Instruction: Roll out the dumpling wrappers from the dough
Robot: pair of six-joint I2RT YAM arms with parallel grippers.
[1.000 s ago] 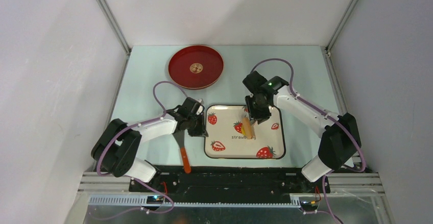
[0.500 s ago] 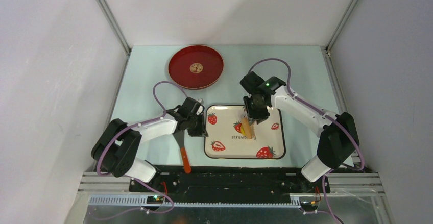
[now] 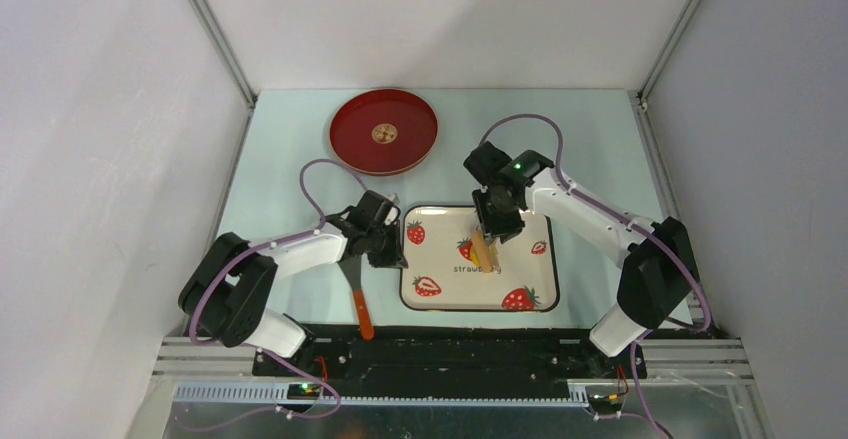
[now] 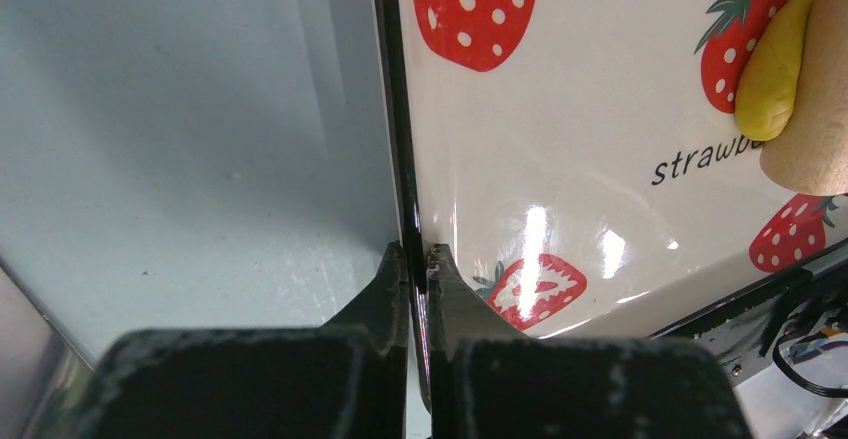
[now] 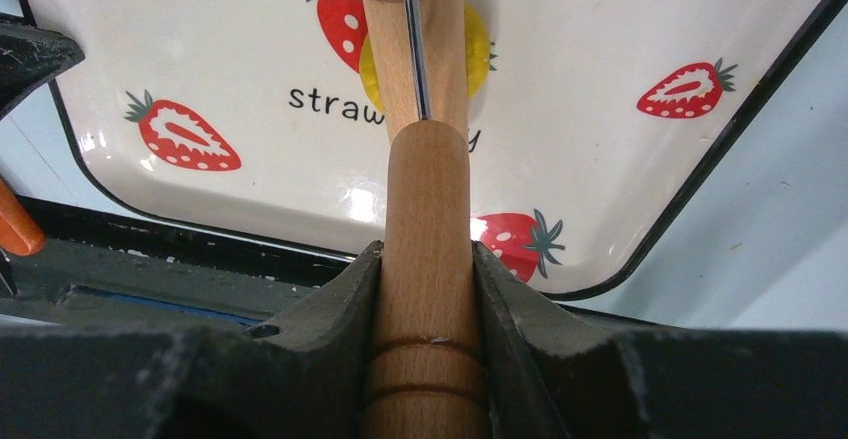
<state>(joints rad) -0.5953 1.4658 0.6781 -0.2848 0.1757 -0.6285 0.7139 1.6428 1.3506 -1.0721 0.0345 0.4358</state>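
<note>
The yellow dough (image 5: 479, 55) lies flattened on the strawberry tray (image 3: 445, 259), mostly under the wooden rolling pin (image 5: 425, 199). It also shows in the left wrist view, where the dough (image 4: 772, 67) pokes out beside the pin's roller (image 4: 815, 99). My right gripper (image 5: 425, 259) is shut on the pin's handle and stands over the tray's middle (image 3: 497, 227). My left gripper (image 4: 417, 254) is shut on the tray's black left rim (image 3: 393, 250). A small round yellowish disc (image 3: 384, 134) sits at the centre of the red plate (image 3: 355, 124). It is too small to tell whether it is a dumpling wrapper or a print.
An orange-handled scraper (image 3: 361, 311) lies on the table just left of the tray, under my left arm. The red plate stands at the back left. Grey walls close in the table on both sides and behind.
My right arm has swung slightly to the left, with the pin still resting on the dough. The left arm and the tray have not moved.
</note>
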